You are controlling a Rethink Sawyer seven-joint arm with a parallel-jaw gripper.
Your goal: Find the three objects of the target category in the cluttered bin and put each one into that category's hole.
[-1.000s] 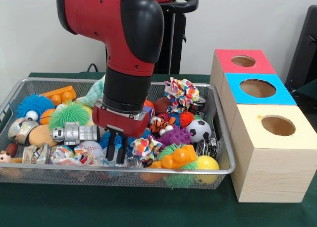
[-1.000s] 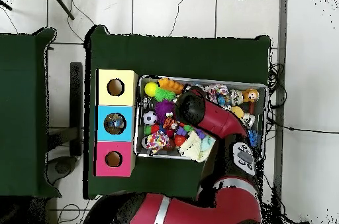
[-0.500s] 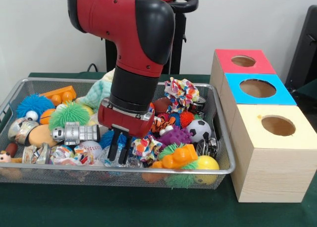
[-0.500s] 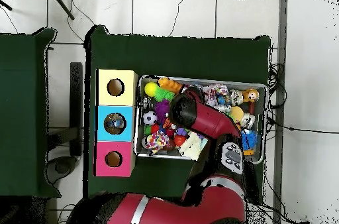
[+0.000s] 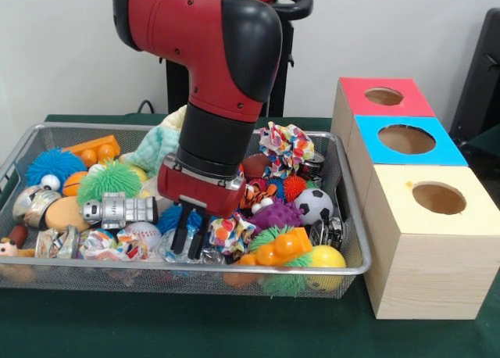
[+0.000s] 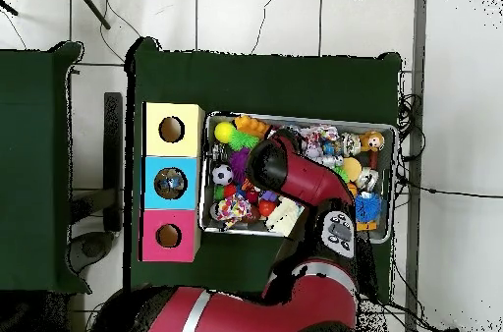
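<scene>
Fingers (image 5: 188, 236) close together, perhaps shut, amid crinkly toys (image 5: 181, 250)

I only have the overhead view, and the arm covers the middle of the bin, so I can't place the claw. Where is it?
Observer: The claw is low in the wire bin, close to the wall farthest from the pedestal, with its tips down among the toys.
Operator: What lies right beside it?
Observer: In the front view, a silver toy robot lies just to its picture-left, with a baseball in front of that.
Operator: And on the other side?
Observer: A patchwork cloth ball sits right next to it, and an orange plastic toy is a little further along.
</scene>
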